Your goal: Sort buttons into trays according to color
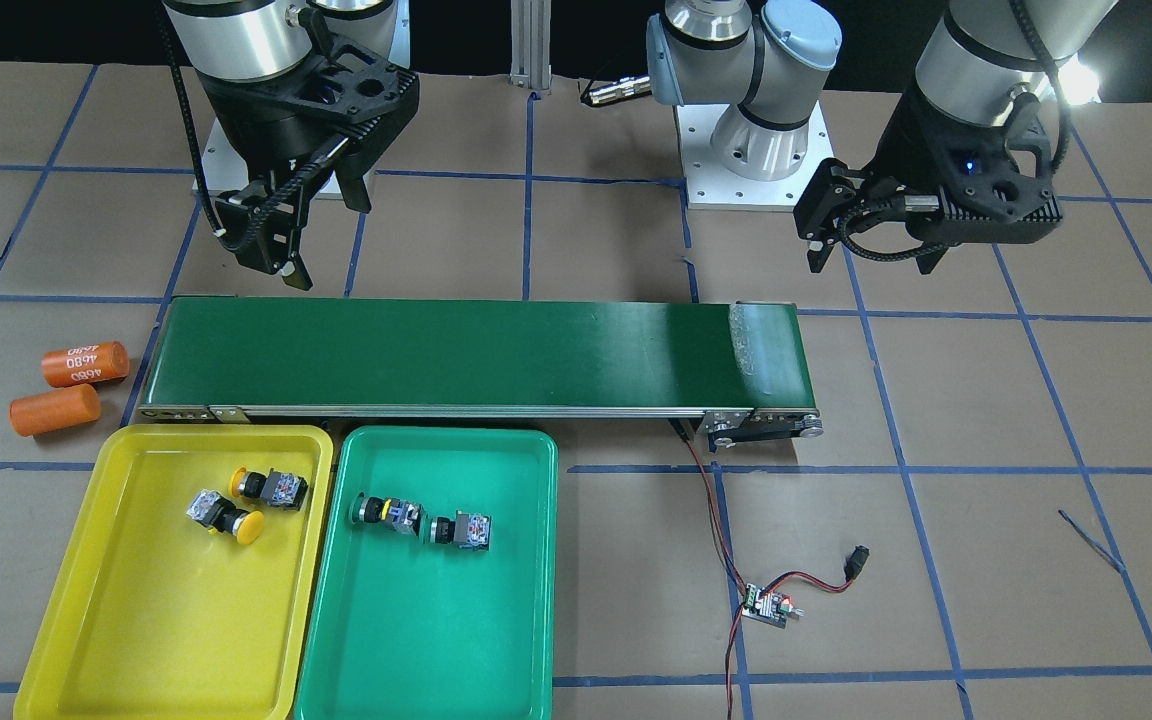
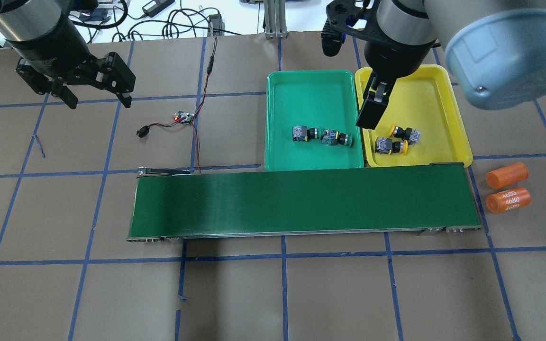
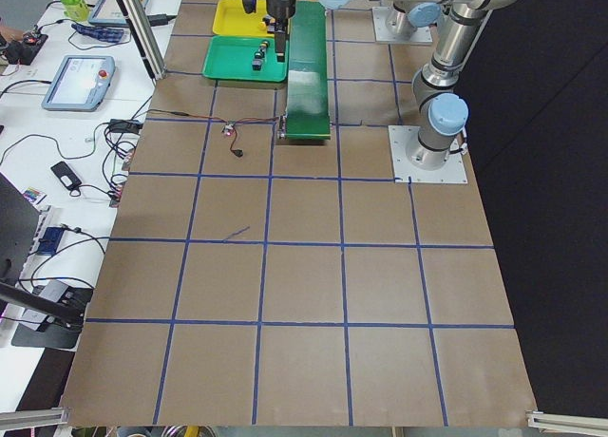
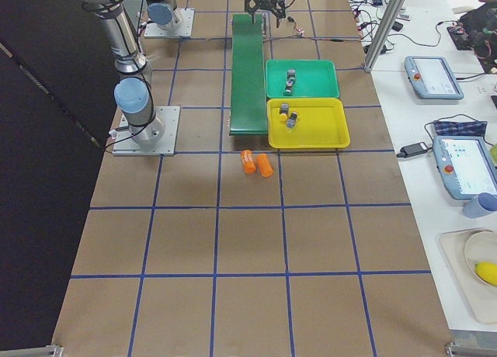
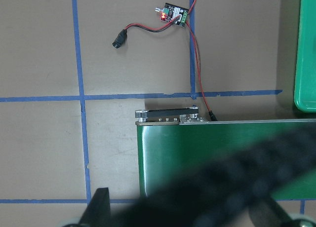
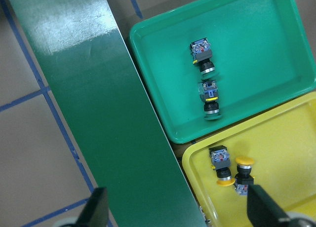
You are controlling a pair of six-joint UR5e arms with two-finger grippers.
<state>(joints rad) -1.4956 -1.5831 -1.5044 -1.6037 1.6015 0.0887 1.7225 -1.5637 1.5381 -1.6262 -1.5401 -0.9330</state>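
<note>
Risk lies with the right gripper, spread wide and empty near the bright yellow plastic tray: a low sweep could clip its rim and jostle the two yellow-capped push-buttons inside. Both green-capped push-buttons lie in the teal-green plastic tray, their caps barely distinguishable. The left gripper, also spread, hangs well apart; a blurred black cable blocks much of its wrist view.
</note>
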